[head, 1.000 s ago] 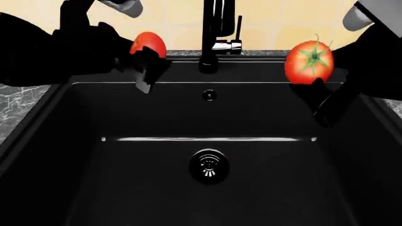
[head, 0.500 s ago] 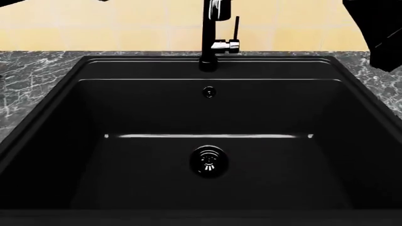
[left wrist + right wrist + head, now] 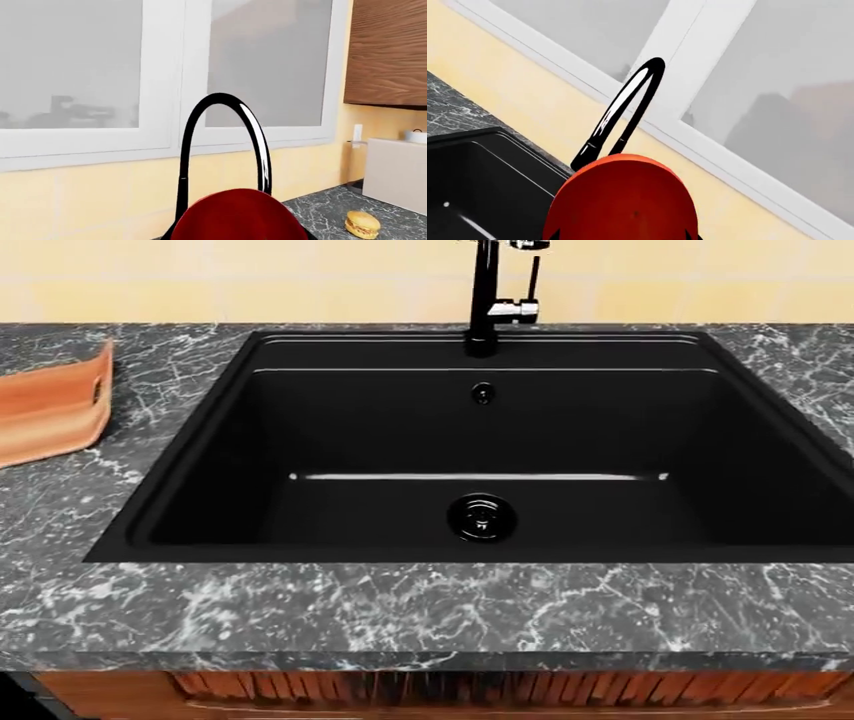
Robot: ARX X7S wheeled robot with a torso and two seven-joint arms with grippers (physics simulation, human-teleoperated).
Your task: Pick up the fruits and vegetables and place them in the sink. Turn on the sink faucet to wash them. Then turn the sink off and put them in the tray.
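Note:
In the head view the black sink (image 3: 187,475) lies bare, with its drain (image 3: 479,516) at the middle and the sink faucet (image 3: 482,300) behind it. The tray (image 3: 51,405) rests on the counter to the left. Neither arm shows in that view. A glossy red tomato (image 3: 237,216) fills the jaws of my left gripper (image 3: 237,236), held up level with the faucet's arc (image 3: 257,145). My right gripper (image 3: 622,235) is shut on a second red tomato (image 3: 624,197), also up beside the faucet (image 3: 627,102), above the sink's back corner (image 3: 474,180). Only dark slivers of fingers show.
A tan burger (image 3: 362,224) lies on the grey marble counter (image 3: 427,610), near a white appliance (image 3: 398,172). White-framed windows (image 3: 167,75) run behind the faucet, a wooden cabinet (image 3: 390,50) hangs beside them, and wooden cabinet fronts (image 3: 507,688) sit below the counter.
Both arms lifted their tomatoes up out of the head view. The head view itself pulled back, so the front counter and the tray now show.

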